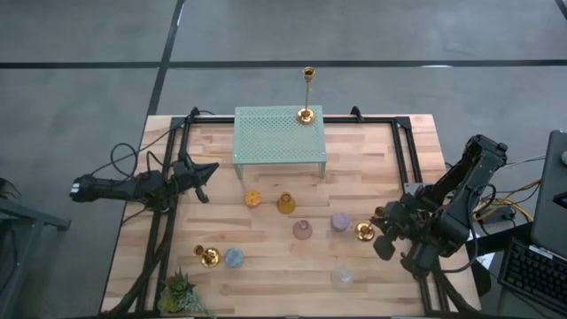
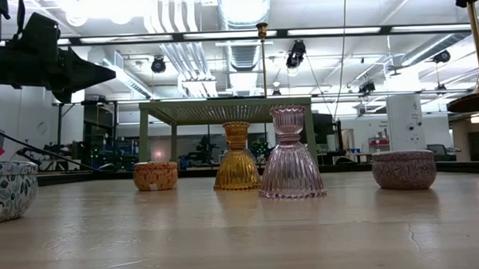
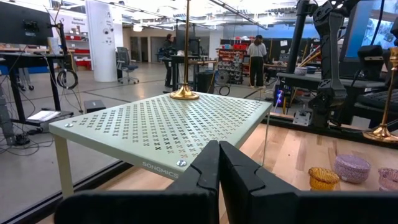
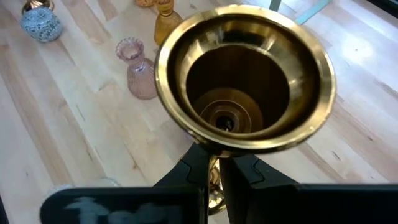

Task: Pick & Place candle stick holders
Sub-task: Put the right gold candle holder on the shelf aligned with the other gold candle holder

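Closest to the lens, we're looking straight down into the cup of a gold candlestick (image 4: 244, 78); the right gripper (image 4: 213, 177) is pinching its thin stem just under the cup, fingers clenched on it, and it's hanging clear of the worktop (image 1: 266, 248) near the right edge. We're judging it as rigid polished metal, slippery, weight low in the base, so gripping the stem below the cup looks right; a loose pinch could let it swing or slide. The left gripper (image 3: 219, 165) is idling on the left side, fingers pressed together on nothing, pointing at the mint-green stand (image 1: 279, 135). The tall gold candlestick (image 1: 306, 93) is standing upright at the stand's far right corner. Lying on the worktop: orange holder (image 1: 253, 198), amber holder (image 1: 285, 204), pink holder (image 1: 303, 230), purple holder (image 1: 340, 221), another gold holder (image 1: 208, 257) just beside the blue holder (image 1: 234, 258), clear holder (image 1: 342, 277). Glass ones are likely fragile and slick. Worktop is pale wood planks, flat; a workshop with people standing is showing well behind.
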Robot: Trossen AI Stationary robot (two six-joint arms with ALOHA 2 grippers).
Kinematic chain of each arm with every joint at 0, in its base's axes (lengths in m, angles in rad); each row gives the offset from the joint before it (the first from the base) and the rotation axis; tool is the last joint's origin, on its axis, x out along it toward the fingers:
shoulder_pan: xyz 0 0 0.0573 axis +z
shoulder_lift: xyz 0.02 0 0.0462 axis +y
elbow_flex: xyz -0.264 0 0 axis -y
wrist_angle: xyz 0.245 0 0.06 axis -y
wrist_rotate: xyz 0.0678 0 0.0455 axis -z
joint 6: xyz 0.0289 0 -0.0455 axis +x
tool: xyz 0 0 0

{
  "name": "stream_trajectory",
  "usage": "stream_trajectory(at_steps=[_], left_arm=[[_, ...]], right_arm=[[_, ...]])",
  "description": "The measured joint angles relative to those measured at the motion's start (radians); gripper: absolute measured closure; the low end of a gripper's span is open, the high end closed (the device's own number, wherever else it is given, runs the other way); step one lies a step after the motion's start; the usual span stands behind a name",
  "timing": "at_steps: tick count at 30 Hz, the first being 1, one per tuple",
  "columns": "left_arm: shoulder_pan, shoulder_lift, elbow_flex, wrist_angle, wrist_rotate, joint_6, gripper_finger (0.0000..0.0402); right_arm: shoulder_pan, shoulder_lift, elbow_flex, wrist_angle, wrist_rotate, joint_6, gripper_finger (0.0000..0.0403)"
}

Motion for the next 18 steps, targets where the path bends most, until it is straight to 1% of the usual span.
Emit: stream_trajectory(at_steps=[11, 18], left_arm=[[0.0, 0.0, 0.0, 0.0, 0.0, 0.0, 0.0392], [0.0, 0.0, 0.0, 0.0, 0.0, 0.0, 0.0392]], right_arm=[[-0.007, -0.006, 0.0, 0.01, 0.0, -0.004, 0.039], [-0.046, -0.032, 0.039, 0.018, 0.0, -0.081, 0.039]])
